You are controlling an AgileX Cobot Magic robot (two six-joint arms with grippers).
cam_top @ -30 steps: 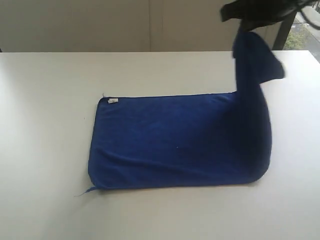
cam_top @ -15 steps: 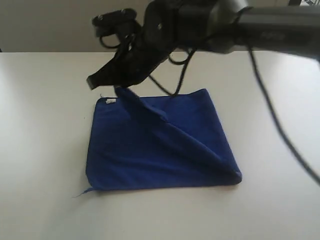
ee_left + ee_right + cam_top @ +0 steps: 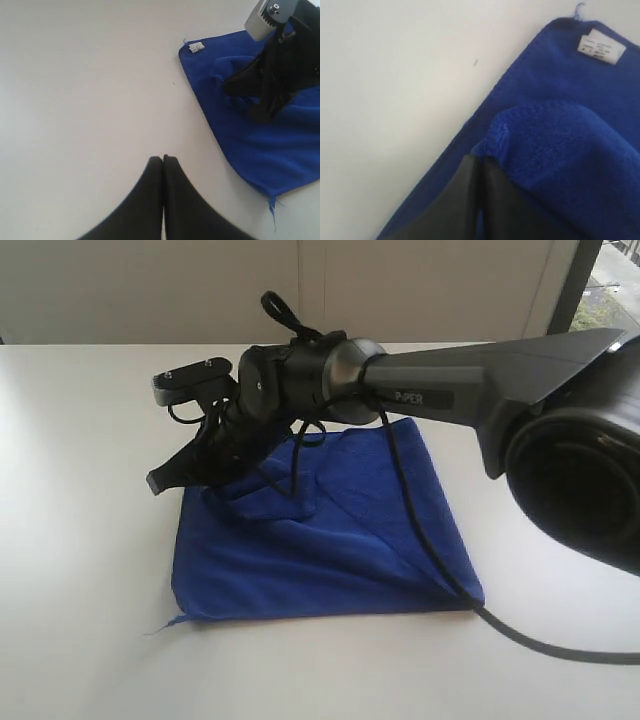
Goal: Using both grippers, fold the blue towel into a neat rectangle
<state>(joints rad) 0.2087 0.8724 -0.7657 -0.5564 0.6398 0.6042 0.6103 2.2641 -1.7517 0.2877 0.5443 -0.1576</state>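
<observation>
The blue towel [image 3: 330, 540] lies on the white table [image 3: 80, 540], its right part folded over to the left with a diagonal crease. My right gripper [image 3: 160, 480] has reached across to the towel's far left corner. In the right wrist view it [image 3: 479, 160] is shut on a folded edge of the towel [image 3: 560, 145], close to the white tag [image 3: 600, 46]. My left gripper [image 3: 163, 159] is shut and empty over bare table, short of the towel's left edge [image 3: 260, 145]. The exterior view does not show it.
The right arm's thick black tube [image 3: 470, 390] spans the towel from the right. Its black cable [image 3: 560, 652] trails over the towel's near right corner onto the table. A loose thread [image 3: 165, 625] sticks out at the near left corner.
The right gripper has carried the towel's raised right end across to the left and lowered it toward the tag corner, so the towel now lies doubled over.
</observation>
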